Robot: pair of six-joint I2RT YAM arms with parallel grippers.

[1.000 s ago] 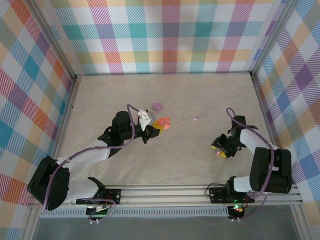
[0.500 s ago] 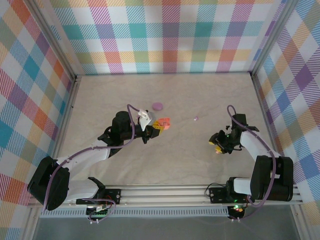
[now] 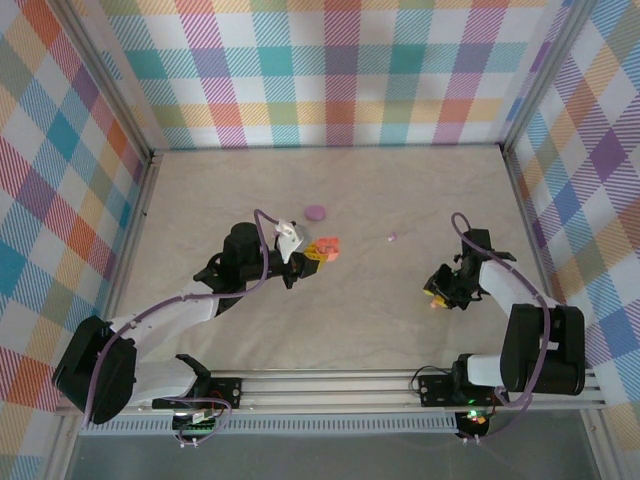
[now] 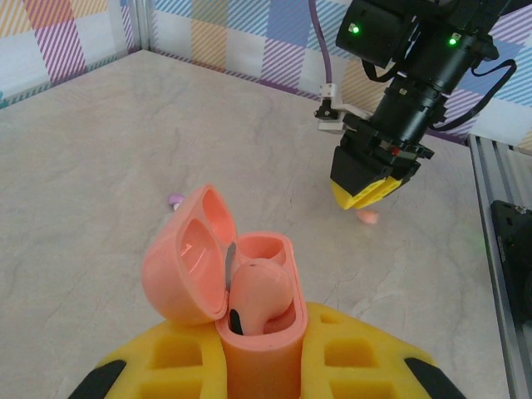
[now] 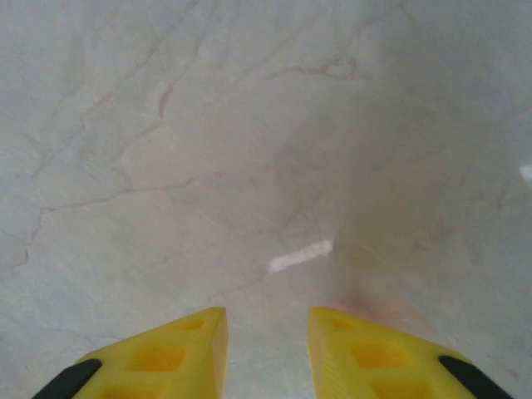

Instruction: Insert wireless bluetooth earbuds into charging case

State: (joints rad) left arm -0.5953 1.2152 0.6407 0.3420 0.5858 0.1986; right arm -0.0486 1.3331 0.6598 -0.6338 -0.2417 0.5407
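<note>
Bench: pale, marbled. L gripper: jaws clamped on orange-pink case, which stands upright w/ lid open. R gripper: tips low over bench, jaws narrowly apart, nothing btwn. Purple case: on bench just beyond L gripper. Earbuds: one orange-pink seated in held case; 2nd orange-pink on bench by R tips; purple one loose mid-bench.

orange case | in left pincer (purple case near)
</note>
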